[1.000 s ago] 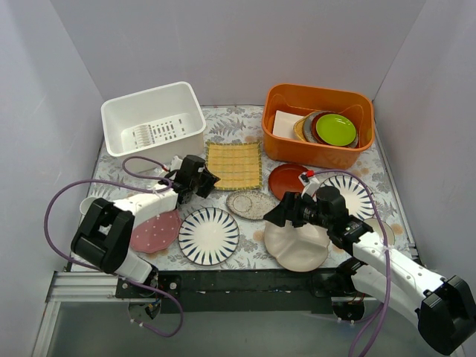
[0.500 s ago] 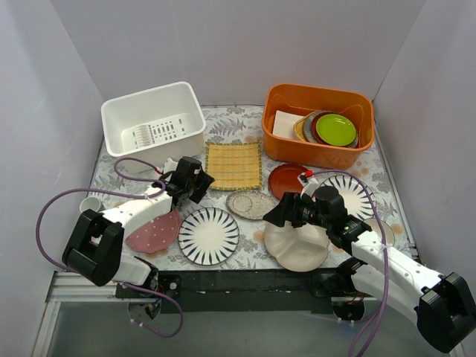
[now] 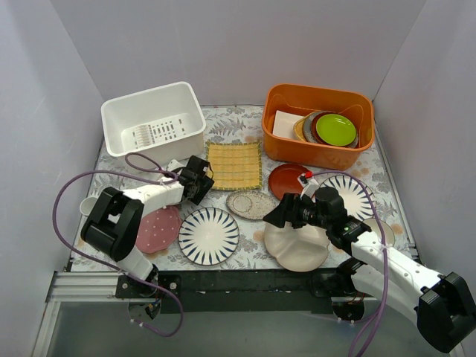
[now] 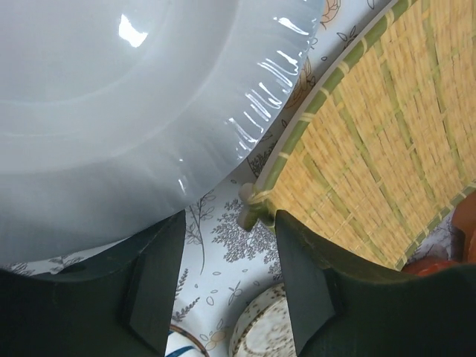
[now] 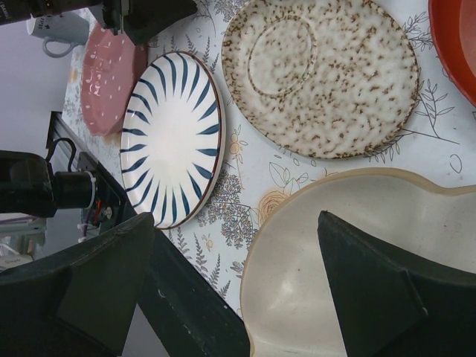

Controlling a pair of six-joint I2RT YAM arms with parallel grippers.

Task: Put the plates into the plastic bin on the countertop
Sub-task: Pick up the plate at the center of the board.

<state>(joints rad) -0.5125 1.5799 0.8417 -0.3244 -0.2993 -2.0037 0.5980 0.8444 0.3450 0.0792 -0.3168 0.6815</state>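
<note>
- Small white plate: cut by top + left edges of left wrist view.
- Bamboo mat: runs off right edge, same view.
- Speckled plate: only a sliver at btm edge there.
- Cream divided plate: cut by right + btm edges in right wrist view; in top view, far rim under right gripper.
- Striped plate nr countertop's right edge: partly under right arm.
- Pink dotted plate: left rim behind left arm.
- Stack under green plate in orange tub: count can't tell.

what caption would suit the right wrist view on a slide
Right gripper open over the cream divided plate, speckled beige plate and striped plate lying beyond on the fern-print countertop.
</note>
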